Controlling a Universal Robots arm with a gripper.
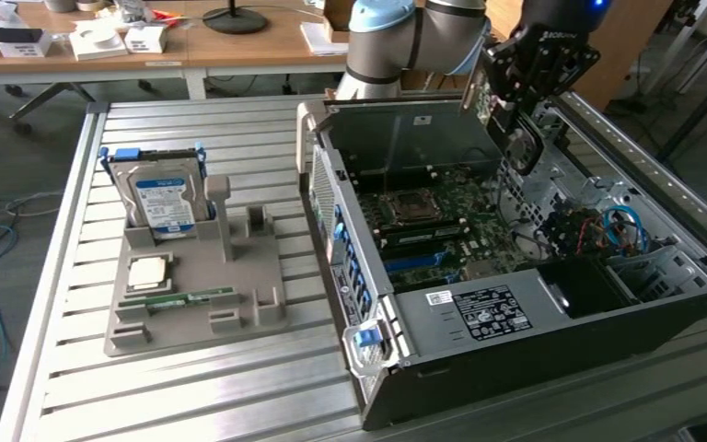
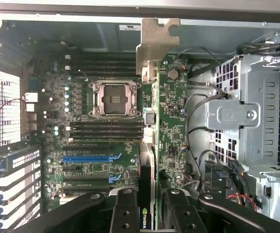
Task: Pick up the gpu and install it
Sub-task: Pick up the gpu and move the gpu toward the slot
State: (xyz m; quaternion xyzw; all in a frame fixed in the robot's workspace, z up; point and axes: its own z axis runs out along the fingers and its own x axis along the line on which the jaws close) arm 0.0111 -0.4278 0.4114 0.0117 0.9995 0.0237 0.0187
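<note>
Pick-up is done, install is not. My pincer [image 2: 152, 206] is pinching the gpu [image 2: 170, 121] by its edge, the jaws half closed on it, and the card hangs over the open PC case [image 1: 477, 368], its metal bracket end pointing sideways. From the exterior view it sits high near the case's far end, well clear of the motherboard [image 2: 81, 141], so I judge it unseated. The long blue slot [image 2: 89, 158] is bare and nothing is plugged in there. Inside the case I see the board, a CPU socket [image 2: 116, 98] that looks unfilled, loose cables, and a grey drive cage [image 2: 246, 116]. On the slatted worktop [image 1: 206, 120], at the exterior view's left, a grey holder [image 1: 194, 322] has the hard drive [image 1: 163, 198] standing upright in its slot. A CPU chip [image 1: 147, 271] and a RAM stick [image 1: 188, 298] lie flat nearer the front, and the upright slots beside the drive hold nothing.
</note>
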